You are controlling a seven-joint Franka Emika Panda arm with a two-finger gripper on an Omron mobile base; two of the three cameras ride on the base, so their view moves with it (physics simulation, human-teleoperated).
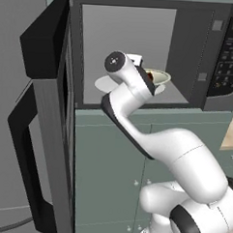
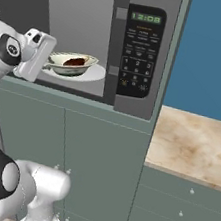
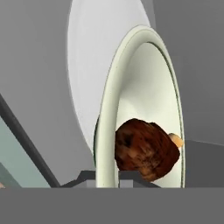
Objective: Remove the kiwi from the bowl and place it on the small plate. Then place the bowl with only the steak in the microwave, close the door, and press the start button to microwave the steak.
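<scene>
**A:** Start with the biggest thing. What is in front of the robot?

**B:** The microwave, set into a green cabinet. Its door hangs wide open at nine o'clock in the left base view, black handle toward the camera. The keypad sits at three o'clock of the cavity in the right base view, under a green clock display.

**A:** And the arm?

**B:** The white arm rises from five o'clock in the left base view and reaches up and forward into the open cavity.

**A:** What lies inside?

**B:** A round white turntable on the cavity floor, and on it the bowl, upright, pale with a cream rim. In the hand view everything is rolled sideways, so the bowl's rim runs from twelve to six o'clock and the turntable shows behind it toward eleven.

**A:** The steak?

**B:** In the bowl, a dark brown lump. In the hand view the steak sits low in the bowl, near five o'clock.

**A:** And the gripper?

**B:** The gripper is at the bowl's near rim. One dark fingertip shows outside the rim and the other inside, with the rim passing between them. Whether they pinch it or stand slightly slack, I cannot tell.

**A:** Anything else?

**B:** A tan stone counter at four o'clock in the right base view, with a blue wall above it.
</scene>
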